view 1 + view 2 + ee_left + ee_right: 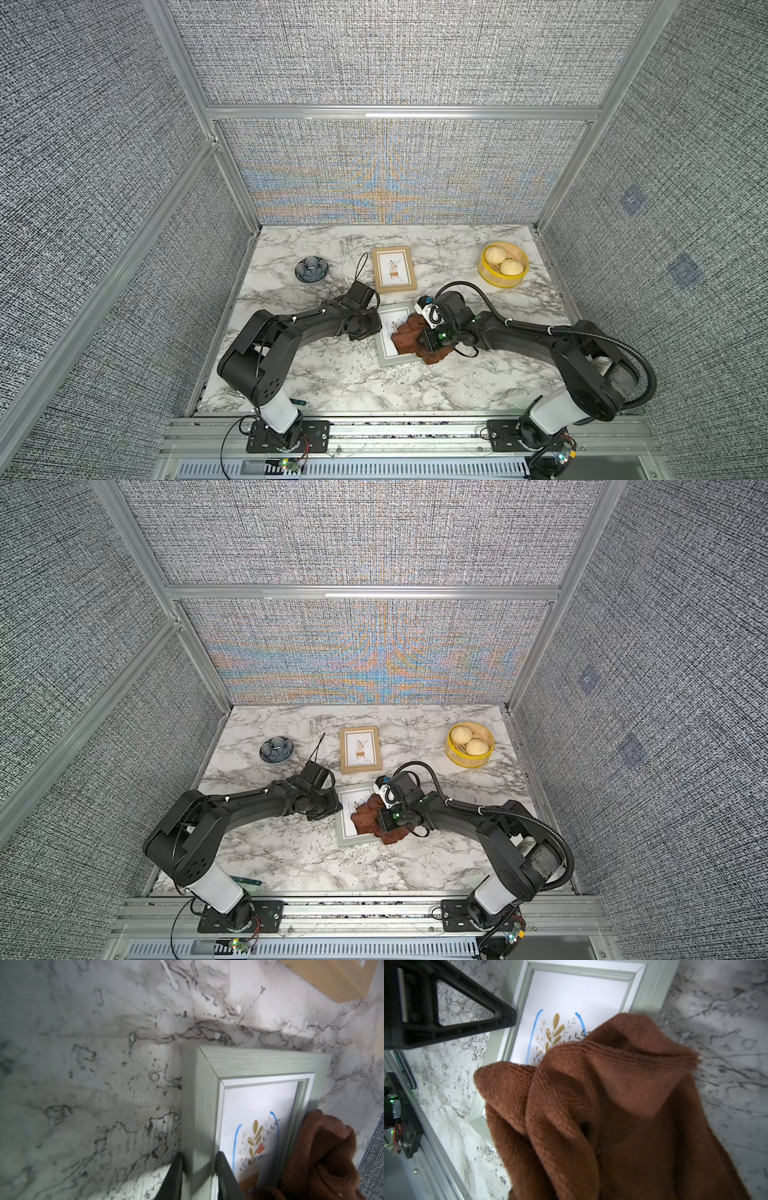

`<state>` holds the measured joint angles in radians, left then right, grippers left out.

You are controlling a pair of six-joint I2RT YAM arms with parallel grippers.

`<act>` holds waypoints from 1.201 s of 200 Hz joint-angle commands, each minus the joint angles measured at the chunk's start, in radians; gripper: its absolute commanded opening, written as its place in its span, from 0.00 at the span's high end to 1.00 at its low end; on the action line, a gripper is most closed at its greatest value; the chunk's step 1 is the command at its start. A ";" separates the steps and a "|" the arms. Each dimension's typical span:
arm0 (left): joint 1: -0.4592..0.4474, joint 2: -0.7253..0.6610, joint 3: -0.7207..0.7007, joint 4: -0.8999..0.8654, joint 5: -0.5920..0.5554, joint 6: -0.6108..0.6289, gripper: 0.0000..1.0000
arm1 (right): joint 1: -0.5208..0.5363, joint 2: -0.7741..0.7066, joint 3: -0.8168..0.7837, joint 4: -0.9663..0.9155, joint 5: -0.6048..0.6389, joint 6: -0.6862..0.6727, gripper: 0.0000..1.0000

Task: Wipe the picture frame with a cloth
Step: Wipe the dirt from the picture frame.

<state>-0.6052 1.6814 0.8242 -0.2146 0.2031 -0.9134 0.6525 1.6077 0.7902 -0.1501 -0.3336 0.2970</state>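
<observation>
Nearest the camera, the mounting rail (pixel 407 430) crossed the bottom of both top views, with the marble worktop (pixel 311 374) behind it. Left of centre, the left gripper (pixel 199 1169) was clamped on the left-hand rail of the grey-green picture frame (pixel 392 360), one finger outside the edge and one on the glass. The picture frame lay flat at lower centre, its long axis running up the picture, slightly tilted. The cloth (pixel 409 338) was bunched over its right half and spilled onto the worktop at lower right. The right gripper (pixel 424 338) stood over that heap, its jaws buried in fabric and closed on the cloth. Bare glass lay to picture-left of it, so the right arm looked placed for a stroke towards the left gripper.
</observation>
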 commanded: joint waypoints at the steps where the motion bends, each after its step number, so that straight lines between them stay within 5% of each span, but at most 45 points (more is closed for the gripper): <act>1: 0.001 0.046 0.002 -0.158 -0.071 0.037 0.84 | -0.050 0.100 0.101 -0.110 0.089 0.017 1.00; 30: 0.001 0.053 0.003 -0.172 -0.083 0.064 0.84 | -0.060 0.243 0.314 -0.135 0.111 -0.008 1.00; 76: 0.001 0.051 0.007 -0.190 -0.099 0.070 0.85 | -0.087 0.314 0.388 -0.122 0.133 -0.007 1.00; 119: 0.002 0.043 0.005 -0.196 -0.116 0.013 0.85 | -0.026 0.158 0.125 -0.147 -0.005 0.002 1.00; 176: 0.002 0.047 0.022 -0.213 -0.125 0.008 0.85 | 0.036 -0.057 -0.100 -0.182 -0.042 0.070 1.00; 240: 0.002 0.051 0.037 -0.241 -0.113 0.094 0.86 | -0.119 0.205 0.245 -0.048 0.019 0.020 1.00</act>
<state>-0.6060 1.7145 0.8776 -0.2634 0.2085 -0.8726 0.5774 1.7569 0.9459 -0.1879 -0.4557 0.3393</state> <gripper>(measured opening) 0.245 0.084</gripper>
